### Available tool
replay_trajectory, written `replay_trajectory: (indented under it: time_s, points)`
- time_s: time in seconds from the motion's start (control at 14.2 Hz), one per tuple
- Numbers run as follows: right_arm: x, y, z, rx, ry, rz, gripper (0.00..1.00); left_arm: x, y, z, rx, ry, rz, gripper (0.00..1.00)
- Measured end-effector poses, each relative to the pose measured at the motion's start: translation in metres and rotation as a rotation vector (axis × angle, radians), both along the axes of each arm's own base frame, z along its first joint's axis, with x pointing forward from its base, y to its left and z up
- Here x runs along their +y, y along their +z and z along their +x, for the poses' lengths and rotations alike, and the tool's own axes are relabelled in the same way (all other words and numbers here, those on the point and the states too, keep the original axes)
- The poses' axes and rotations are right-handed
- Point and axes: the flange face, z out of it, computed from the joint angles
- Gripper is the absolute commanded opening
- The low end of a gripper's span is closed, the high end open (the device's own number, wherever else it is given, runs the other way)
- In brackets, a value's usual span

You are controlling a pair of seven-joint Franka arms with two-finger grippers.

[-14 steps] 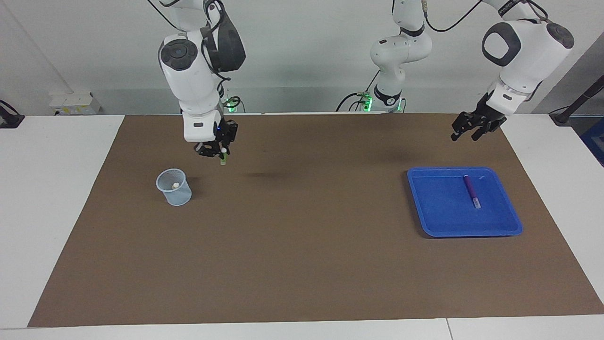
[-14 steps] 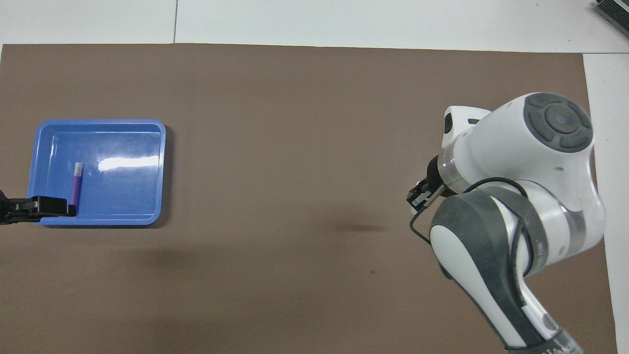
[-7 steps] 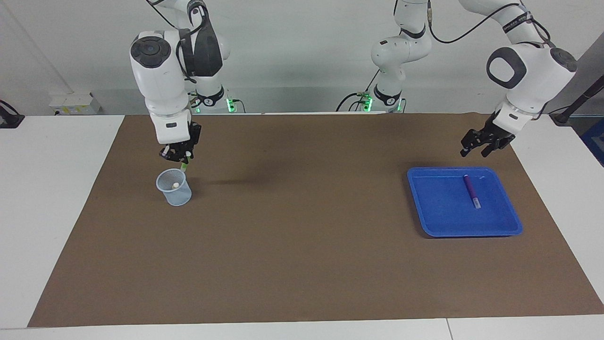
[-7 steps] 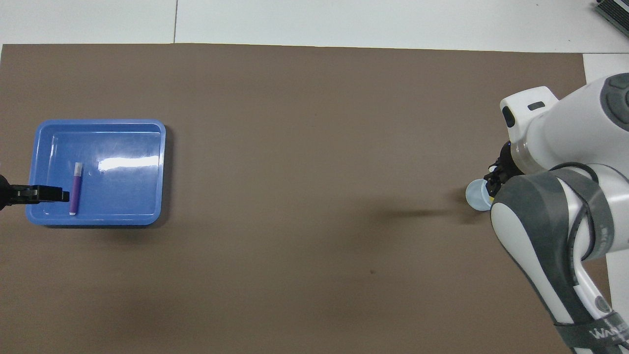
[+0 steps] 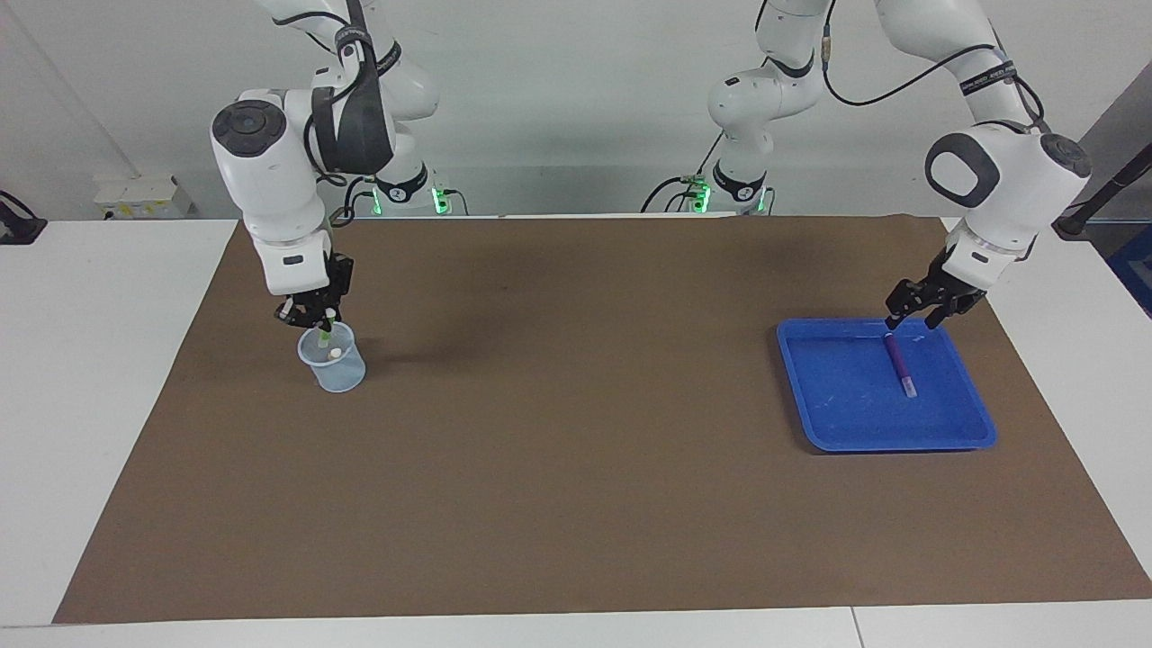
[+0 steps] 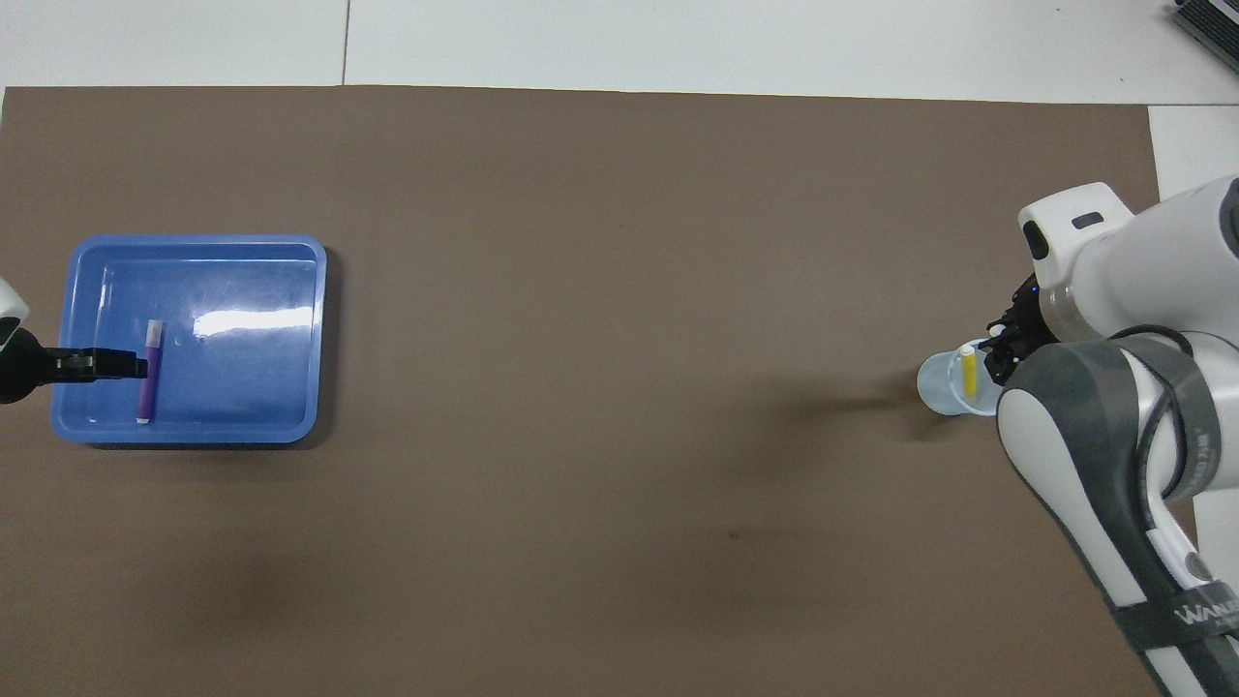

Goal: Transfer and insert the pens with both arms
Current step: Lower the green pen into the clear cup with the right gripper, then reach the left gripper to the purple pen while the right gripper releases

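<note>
Facing view: a matte brown mat [image 5: 576, 468] covers the white table [image 5: 99, 378]. At about nine o'clock stands a small translucent bluish cup [image 5: 332, 358], round and tapered, with a yellow pen [image 5: 334, 353] inside showing its whitish end. The right gripper [image 5: 317, 315] sits directly over the cup's rim, fingertips clenched on a green pen [image 5: 325, 335] — the pen hangs nearly upright, its lower end dipping into the cup mouth. At about three o'clock lies a glossy blue plastic tray [image 5: 972, 423], rectangular with rounded corners and a raised lip. On its floor lies the purple pen [image 5: 898, 364], slim and short, long axis running from the robots' end toward six o'clock, its whitish end at the six o'clock tip. The left gripper [image 5: 920, 310] hovers over the tray's robot-side rim, just above the pen's purple end, fingers spread and holding nothing.

Overhead view: the tray [image 6: 310, 339] sits at nine o'clock, its floor shining with a bright glare. The purple pen [image 6: 148, 373] lies lengthwise toward twelve o'clock, whitish ends visible. The left gripper [image 6: 126, 365] comes in beside the pen. At three o'clock the cup [image 6: 934, 387] is partly hidden by the bulky right arm; the yellow pen [image 6: 967, 374] leans inside — the right gripper [image 6: 999, 347] is just over the rim.
</note>
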Motion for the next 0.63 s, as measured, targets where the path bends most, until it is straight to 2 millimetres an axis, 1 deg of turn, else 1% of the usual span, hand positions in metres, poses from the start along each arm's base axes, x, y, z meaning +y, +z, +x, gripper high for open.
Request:
replay_trajectory:
  time_s: [0.14,0.21,0.28,0.35,0.49,0.56,0.63]
  points:
    - [0.001,-0.005,-0.003,0.002,0.003,0.0,0.0,0.003,-0.019,0.006,-0.01,-0.014,0.008,0.77]
    - [0.002,-0.008,-0.004,0.001,0.005,0.0,0.06,0.004,-0.029,0.009,-0.015,-0.023,0.013,0.77]
    - [0.002,-0.01,-0.005,0.002,0.006,0.001,0.23,0.007,-0.038,0.011,-0.019,-0.028,0.017,0.77]
    - [0.002,-0.012,-0.006,0.003,0.006,0.0,0.53,0.009,-0.047,0.013,-0.021,-0.031,0.02,0.77]
    - [0.0,-0.012,-0.007,0.003,0.002,0.0,0.75,0.015,-0.062,0.015,-0.026,-0.038,0.026,0.77]
    - [-0.002,-0.012,-0.007,0.001,0.0,0.0,0.93,0.017,-0.068,0.016,-0.028,-0.039,0.029,0.76]
    - [-0.003,-0.011,-0.008,-0.001,-0.002,0.0,0.99,0.018,-0.072,0.016,-0.028,-0.04,0.03,0.73]
